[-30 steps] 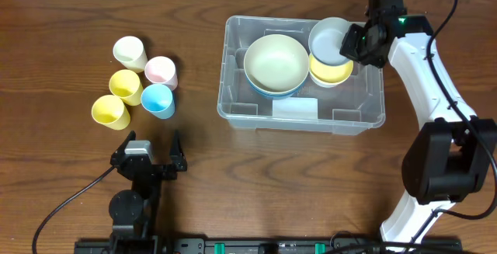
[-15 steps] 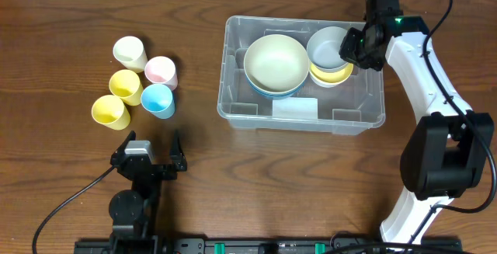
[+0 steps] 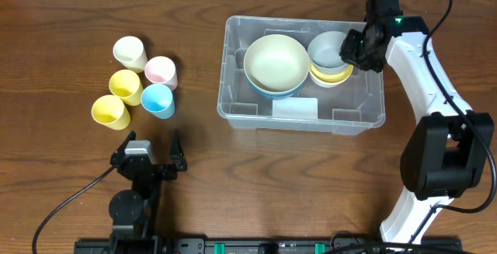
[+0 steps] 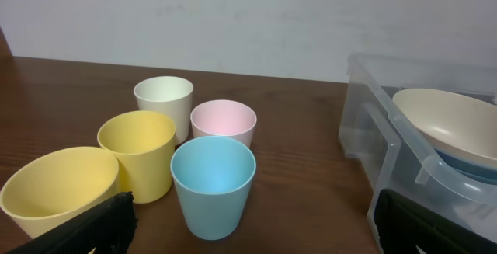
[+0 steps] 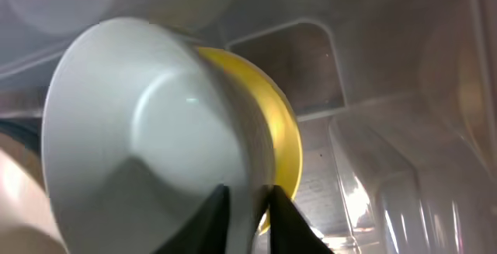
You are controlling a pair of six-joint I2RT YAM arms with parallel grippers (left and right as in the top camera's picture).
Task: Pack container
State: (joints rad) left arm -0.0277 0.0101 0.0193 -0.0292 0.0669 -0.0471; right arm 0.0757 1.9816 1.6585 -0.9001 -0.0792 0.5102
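**Q:** Biggest first. What's on the table?
**Me:** The container. It's a clear bin on the right half, by my R arm and well apart from the cups.

**Q:** What's in it?
**Me:** In the left part a big cream bowl is nested on a blue bowl. Only the blue one's rim shows. In the far right corner a grey bowl sits over a yellow bowl, w/ a white edge peeking out under the yellow.

**Q:** Your R hand?
**Me:** The right gripper is inside the bin, letting go of the grey bowl's rim w/ one finger on each side of the wall. On the wrist cam the bowl looks tilted, w/ its outer wall against the yellow one. I can't tell if it's fully seated.

**Q:** And the cups?
**Me:** There are five, upright, in a tight cluster on the left half.
- The cream cup is farthest from me.
- The pink cup is just beside it.
- The far yellow cup and the blue cup make the next row.
- The near yellow cup is closest to my L arm.

**Q:** L hand?
**Me:** The left gripper is at the near edge, low, facing the cups. Its fingers are spread wide and hold nothing.
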